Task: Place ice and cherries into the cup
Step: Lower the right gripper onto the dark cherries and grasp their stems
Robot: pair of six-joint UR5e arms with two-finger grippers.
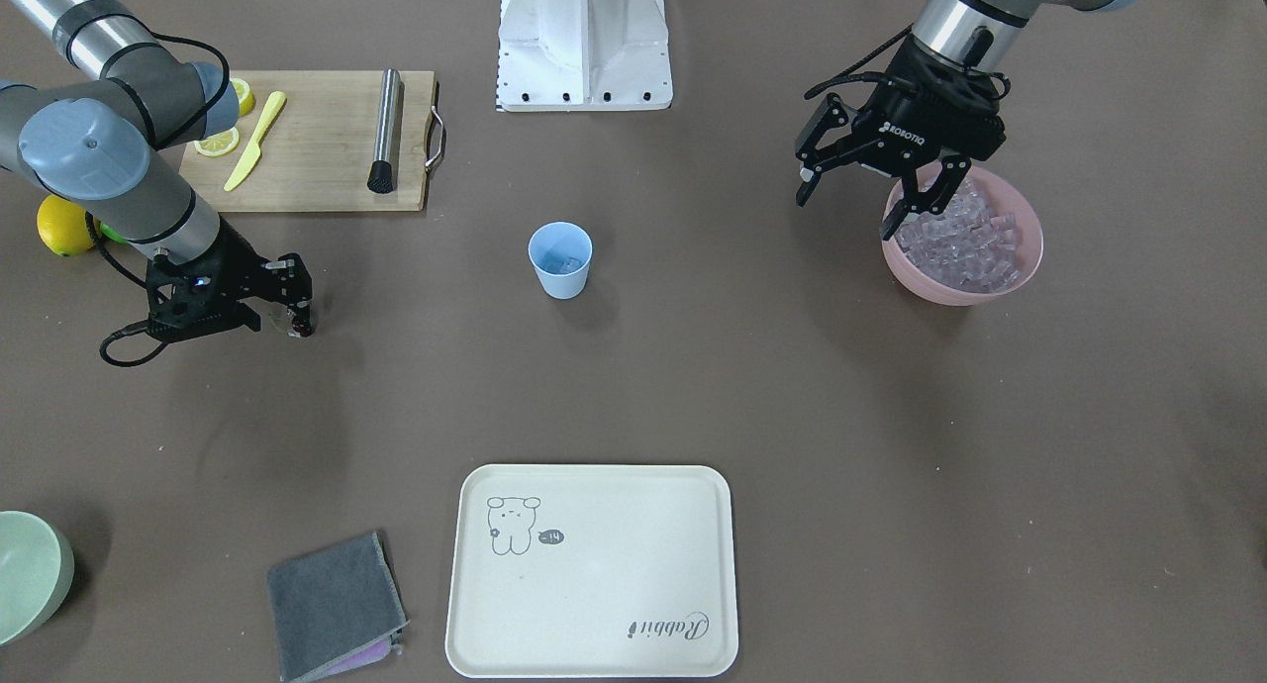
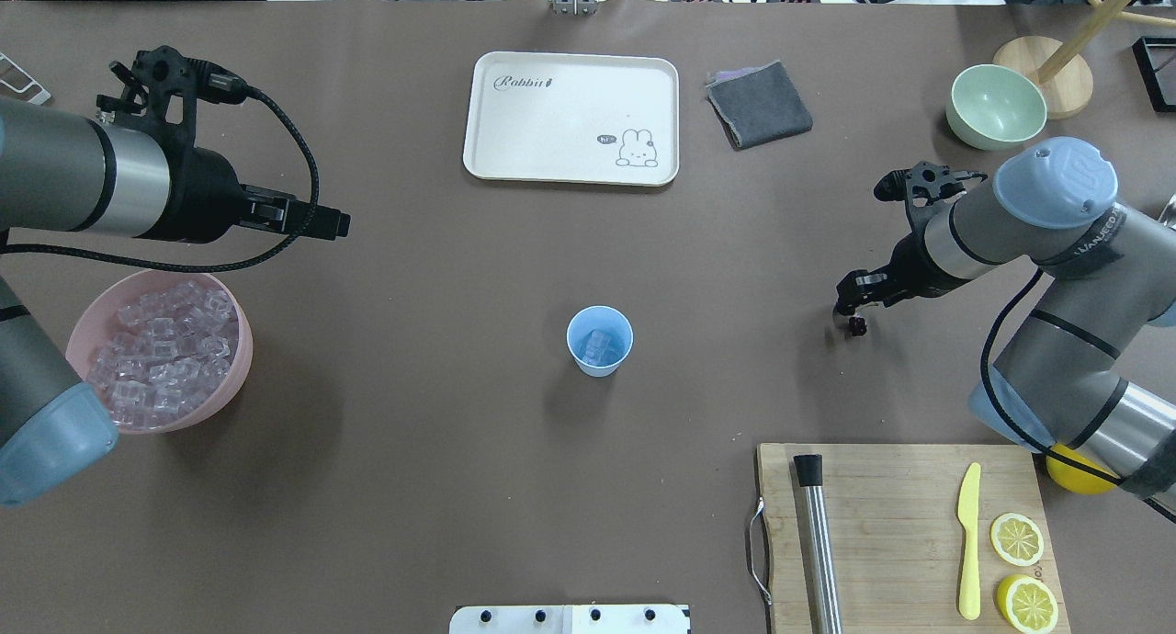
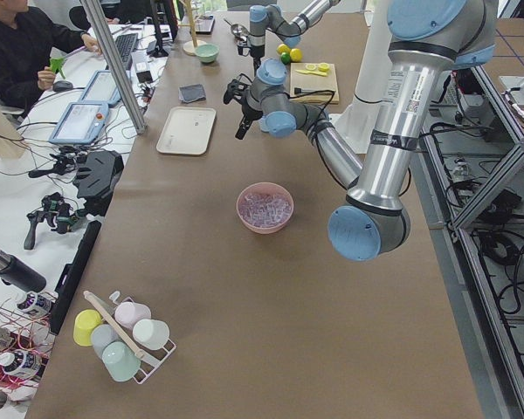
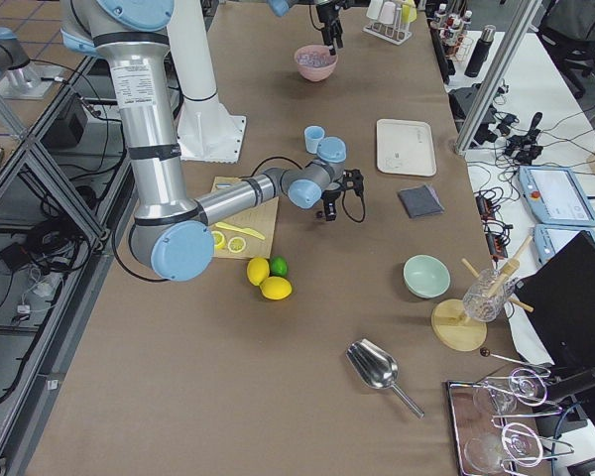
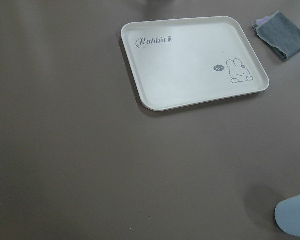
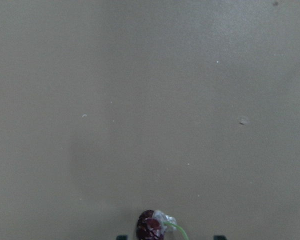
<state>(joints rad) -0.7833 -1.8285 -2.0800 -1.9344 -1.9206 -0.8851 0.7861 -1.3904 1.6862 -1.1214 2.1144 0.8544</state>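
The cherries [image 6: 151, 228] lie on the table [image 6: 150, 100] between the right gripper's [image 1: 295, 319] fingertips [image 6: 121, 237]. They sit nearer one tip than the other, and their green stem trails toward the farther one. In the wrist view the two tips stand a fair gap apart with neither pressing the fruit, so the fingers are parted round the cluster and not clamped on it. The step in hand looks to be the grasp. To do it well, shift a little so the fruit sits midway between the tips. Keep them low at the table so the pads meet the round bodies and not the thin stem. Then close slowly, since such small slick fruit could squirt out sideways or bruise. The cup [image 1: 560, 259] stands upright well apart from these fingers, out toward the table's middle and between the two grippers. A few cubes are already in its bottom. It is light and tapered, so the carry should come in from above, and the release should be low over the mouth so nothing bounces off the cubes or tips it. The rest of the ice [image 1: 965, 243] fills the bowl [image 1: 1029, 257]. The left gripper [image 1: 844, 218] hangs there, spread wide and empty, with one finger over the rim and the other outside it on the cup's side.
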